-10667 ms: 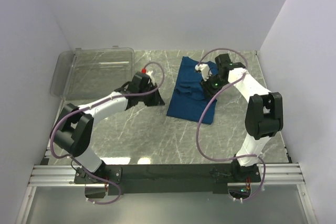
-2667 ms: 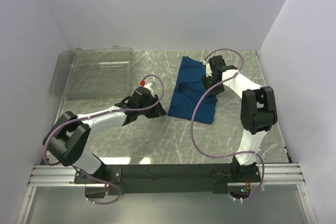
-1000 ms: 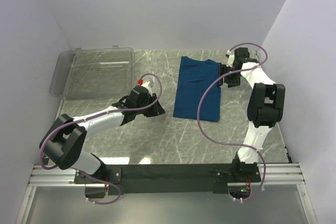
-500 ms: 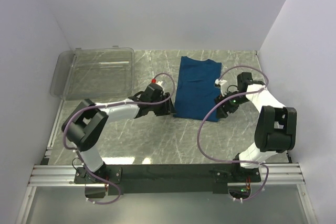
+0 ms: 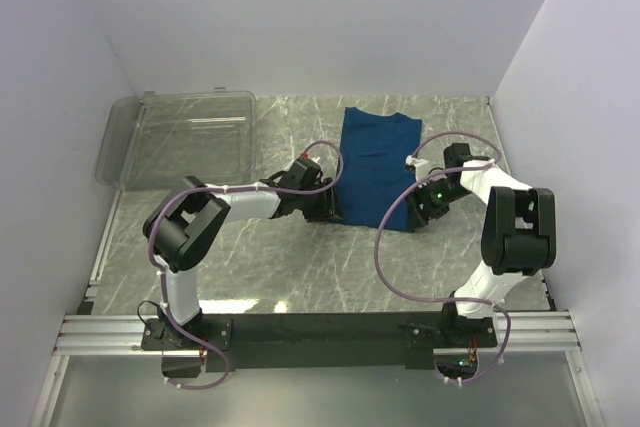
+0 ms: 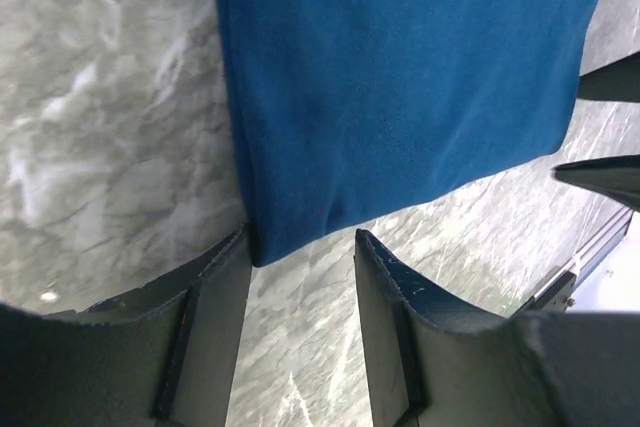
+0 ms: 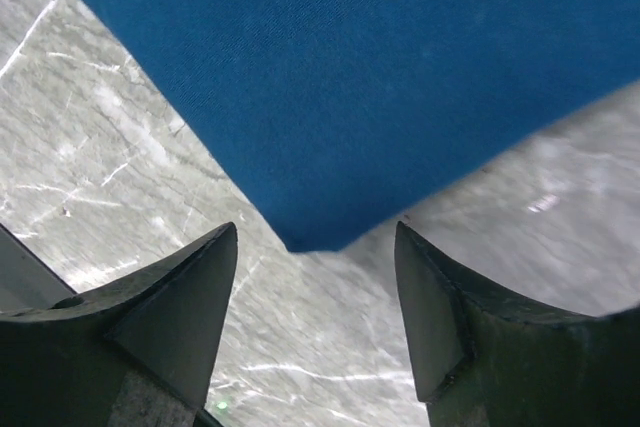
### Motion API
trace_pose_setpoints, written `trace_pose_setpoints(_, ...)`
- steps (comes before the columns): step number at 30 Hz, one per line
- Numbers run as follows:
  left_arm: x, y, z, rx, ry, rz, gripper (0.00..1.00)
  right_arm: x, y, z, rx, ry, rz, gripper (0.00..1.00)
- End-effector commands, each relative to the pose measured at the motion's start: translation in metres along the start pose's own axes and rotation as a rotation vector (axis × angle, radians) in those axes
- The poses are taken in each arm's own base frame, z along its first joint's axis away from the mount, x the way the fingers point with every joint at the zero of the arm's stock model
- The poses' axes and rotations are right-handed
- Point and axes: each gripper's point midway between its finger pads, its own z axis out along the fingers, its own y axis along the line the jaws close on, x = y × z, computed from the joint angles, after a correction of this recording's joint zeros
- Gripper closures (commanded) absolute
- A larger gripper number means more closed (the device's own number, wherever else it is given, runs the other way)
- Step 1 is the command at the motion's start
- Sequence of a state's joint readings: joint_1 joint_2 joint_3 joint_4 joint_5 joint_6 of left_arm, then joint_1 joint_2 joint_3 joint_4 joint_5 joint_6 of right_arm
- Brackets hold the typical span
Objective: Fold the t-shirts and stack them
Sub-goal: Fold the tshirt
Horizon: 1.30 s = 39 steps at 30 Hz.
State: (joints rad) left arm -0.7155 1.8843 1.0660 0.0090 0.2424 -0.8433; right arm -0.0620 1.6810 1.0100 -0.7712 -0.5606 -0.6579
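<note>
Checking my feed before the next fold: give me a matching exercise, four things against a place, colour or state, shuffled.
1 t-shirt
2 bin
3 left gripper
4 right gripper

A clear plastic, far left
B open at the t-shirt's near right corner
C dark blue, lying flat
D open at the t-shirt's near left corner

Pairs: 1-C, 2-A, 3-D, 4-B

Bright, even overhead light, soft faint shadows; wrist views blur at bottom edges.
</note>
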Motion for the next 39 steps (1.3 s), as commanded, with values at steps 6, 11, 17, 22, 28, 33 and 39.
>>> trace_pose_setpoints(6, 0.002, -0.009, 0.013, 0.018, 0.029, 0.0, 0.5, 0.002, 0.01, 0.014, -0.025, 0.056, 0.017, 0.37)
trace_pose_setpoints(11, 0.0, -0.011, 0.012, 0.023, 0.025, 0.005, 0.62, 0.008, 0.011, 0.02, -0.03, 0.076, 0.064, 0.51)
trace_pose_setpoints(17, 0.003, -0.01, 0.005, 0.026, 0.025, 0.01, 0.92, 0.016, 0.01, 0.021, -0.003, 0.086, 0.082, 0.71)
trace_pose_setpoints(22, 0.006, -0.016, -0.007, 0.066, 0.016, 0.021, 0.99, 0.008, 0.018, 0.011, -0.019, 0.044, 0.063, 1.0)
trace_pose_setpoints(28, 0.02, -0.033, -0.035, 0.145, 0.003, 0.045, 0.99, 0.022, 0.049, -0.011, -0.093, 0.042, -0.03, 1.0)
trace_pose_setpoints(33, 0.062, -0.041, -0.049, 0.194, 0.071, 0.05, 1.0, 0.048, 0.072, -0.025, -0.124, 0.069, -0.103, 1.0)
trace_pose_setpoints(39, 0.089, -0.055, -0.078, 0.241, 0.088, 0.02, 0.99, 0.084, 0.083, -0.041, -0.076, 0.134, -0.165, 1.0)
